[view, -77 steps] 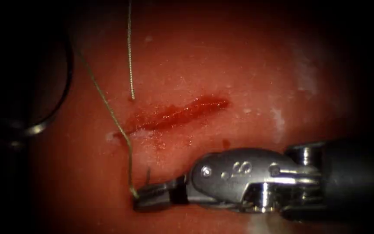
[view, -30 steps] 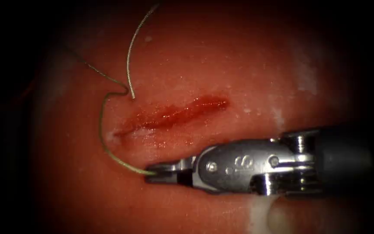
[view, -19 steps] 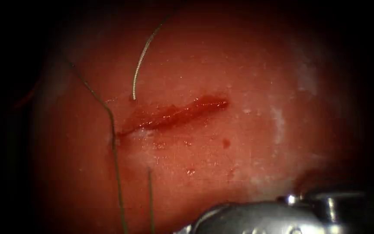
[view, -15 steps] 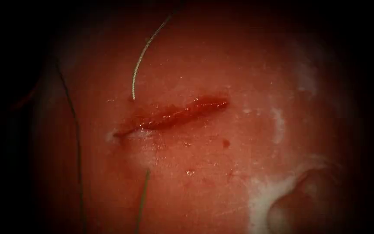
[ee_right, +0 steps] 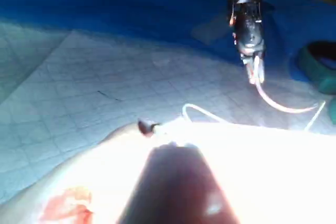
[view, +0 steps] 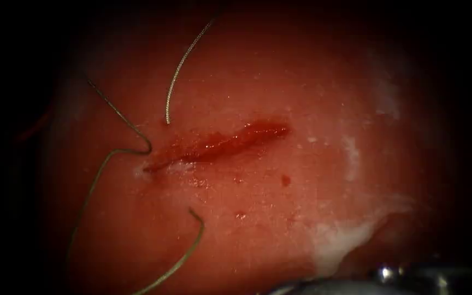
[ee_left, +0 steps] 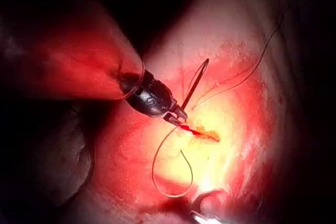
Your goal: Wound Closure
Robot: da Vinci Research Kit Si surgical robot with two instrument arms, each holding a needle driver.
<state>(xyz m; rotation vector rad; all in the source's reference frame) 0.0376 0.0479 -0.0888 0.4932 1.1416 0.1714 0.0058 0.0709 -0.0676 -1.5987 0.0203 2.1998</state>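
**A:** Item 1, left hand point(ee_right: 255, 74): how is it entered?

**B:** Entered as closed on the needle point(ee_right: 283, 107) near one end. The needle is held off the tissue point(view: 312, 98), not in it.

**A:** Item 2, right hand point(view: 389, 273)?

**B:** Logged at the tissue's lower edge. What is held by it, if anything, cannot be told.

**A:** Item 3, thread point(view: 173, 82)?

**B:** It is seen entering the tissue just beside the left end of the cut point(view: 219, 143). A second strand is kinked point(view: 147, 146) at that same end, and loops round to where it comes out of the tissue below the cut. All of it lies slack.

**A:** Hazards to be recorded?

**B:** Three, all as judgement:
- The short tail could be drawn out through the tissue if the needle side is pulled too far.
- The kink could be tightened into a snag if the slack is taken up carelessly.
- The loose strands could be caught by a hand brought in across them
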